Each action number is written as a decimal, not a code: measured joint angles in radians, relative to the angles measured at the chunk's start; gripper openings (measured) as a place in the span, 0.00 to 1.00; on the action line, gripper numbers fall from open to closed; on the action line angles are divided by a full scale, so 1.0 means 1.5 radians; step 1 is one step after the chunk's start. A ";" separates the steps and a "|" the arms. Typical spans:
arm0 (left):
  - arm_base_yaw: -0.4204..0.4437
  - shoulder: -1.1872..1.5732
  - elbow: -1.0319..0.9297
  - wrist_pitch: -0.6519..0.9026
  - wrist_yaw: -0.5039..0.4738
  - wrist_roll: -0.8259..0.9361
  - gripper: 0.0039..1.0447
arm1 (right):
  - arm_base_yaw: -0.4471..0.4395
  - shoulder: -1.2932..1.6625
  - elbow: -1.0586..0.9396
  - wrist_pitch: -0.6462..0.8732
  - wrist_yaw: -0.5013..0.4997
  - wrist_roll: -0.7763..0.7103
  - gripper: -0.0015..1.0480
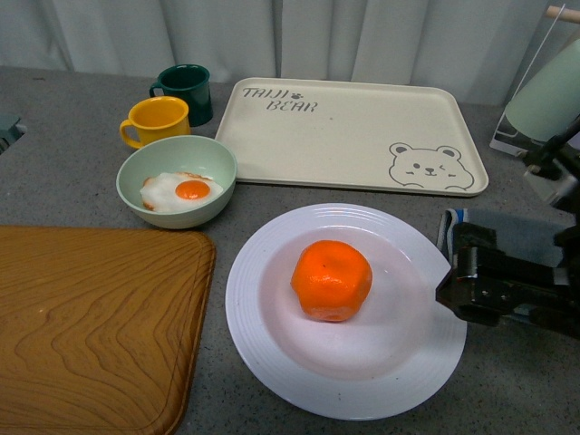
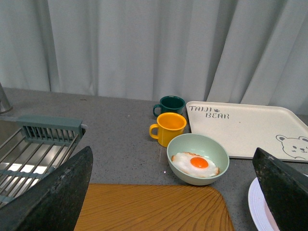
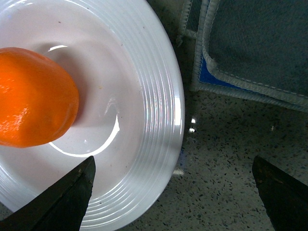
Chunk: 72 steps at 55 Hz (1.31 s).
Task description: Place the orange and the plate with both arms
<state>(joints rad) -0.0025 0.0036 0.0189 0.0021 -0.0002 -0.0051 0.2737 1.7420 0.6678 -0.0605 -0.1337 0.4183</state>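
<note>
The orange (image 1: 332,280) sits on the white plate (image 1: 258,337), lower centre of frame. My right pincer (image 3: 173,163) gapes above its rim. My left pincer (image 2: 172,150) gapes too.

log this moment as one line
round bright orange fruit: on large white ridged plate | right gripper: open, at plate rim | left gripper: open

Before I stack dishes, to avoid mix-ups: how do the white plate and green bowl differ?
The plate is white, wide and shallow; the bowl is pale green, narrower and deeper. The plate holds the orange; the bowl holds a fried egg. Both are round and upright on the counter.
</note>
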 joint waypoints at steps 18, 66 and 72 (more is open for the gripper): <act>0.000 0.000 0.000 0.000 0.000 0.000 0.94 | 0.022 0.117 0.091 -0.047 0.007 0.047 0.91; 0.000 0.000 0.000 0.000 0.000 0.000 0.94 | 0.007 0.143 0.146 -0.085 -0.053 0.116 0.19; 0.000 0.000 0.000 0.000 0.000 0.000 0.94 | -0.001 0.128 0.123 -0.053 -0.080 0.139 0.17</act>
<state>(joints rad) -0.0025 0.0036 0.0189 0.0021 -0.0002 -0.0051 0.2718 1.9339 0.8524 -0.1394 -0.2535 0.6273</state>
